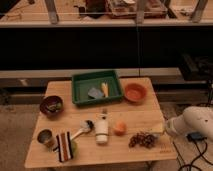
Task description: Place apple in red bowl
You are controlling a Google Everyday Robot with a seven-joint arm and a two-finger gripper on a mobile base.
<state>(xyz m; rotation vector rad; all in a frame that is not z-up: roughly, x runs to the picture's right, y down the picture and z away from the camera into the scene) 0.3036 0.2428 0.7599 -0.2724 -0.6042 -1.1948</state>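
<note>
One apple (119, 128), lower centre, looks light, firm and smooth, so pinch across its middle; the gripper (161, 129) hovers at the lower-right table edge, and I cannot tell its state.

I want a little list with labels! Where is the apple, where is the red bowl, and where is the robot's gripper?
Apple spot: apple on the table, front middle, just right of the white bottle
Bowl spot: red bowl at the back right, beside the green tray
Bowl contents: looks empty
Gripper spot: gripper at the table's right edge, near the grapes, apart from the apple
Apple in bowl: not yet
</note>
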